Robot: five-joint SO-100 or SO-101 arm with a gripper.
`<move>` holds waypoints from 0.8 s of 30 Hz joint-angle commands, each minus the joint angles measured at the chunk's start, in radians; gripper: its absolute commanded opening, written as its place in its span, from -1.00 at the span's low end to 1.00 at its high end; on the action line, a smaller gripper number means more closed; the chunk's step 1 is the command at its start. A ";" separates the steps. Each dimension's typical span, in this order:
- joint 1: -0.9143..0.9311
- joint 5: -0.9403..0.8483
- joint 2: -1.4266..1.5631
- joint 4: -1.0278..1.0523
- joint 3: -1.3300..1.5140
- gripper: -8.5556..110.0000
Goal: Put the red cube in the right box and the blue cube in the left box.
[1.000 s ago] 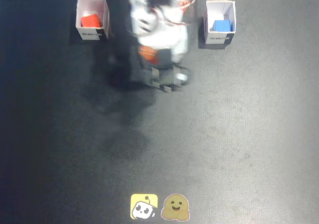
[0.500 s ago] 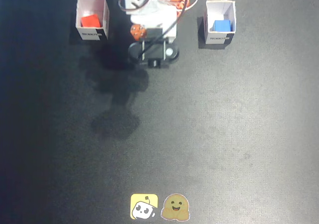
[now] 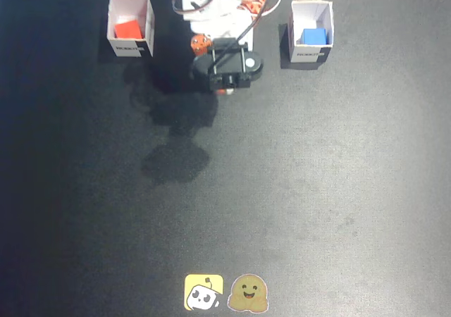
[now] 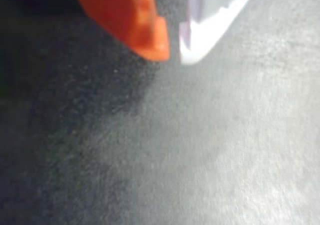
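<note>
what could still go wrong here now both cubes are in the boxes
Little looks at risk. The red cube sits in the white box on the left of the fixed view, the blue cube in the white box on the right. The gripper shows its fingertips nearly together with nothing between them. Main risk: the folded arm stands between the boxes, so a wide swing might knock one over.

The fixed view looks straight down from high above the dark bench (image 3: 317,190), with the arm's base at the top edge. The wrist view rides on the arm, close to the end effector (image 4: 173,53), facing down at the bench surface nearby. Both share that dark surface.
</note>
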 commanded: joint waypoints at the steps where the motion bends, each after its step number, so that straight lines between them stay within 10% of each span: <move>1: -0.012 -0.034 0.015 -0.031 0.015 -0.85; 24: -0.032 -0.037 0.017 -0.014 0.017 -0.85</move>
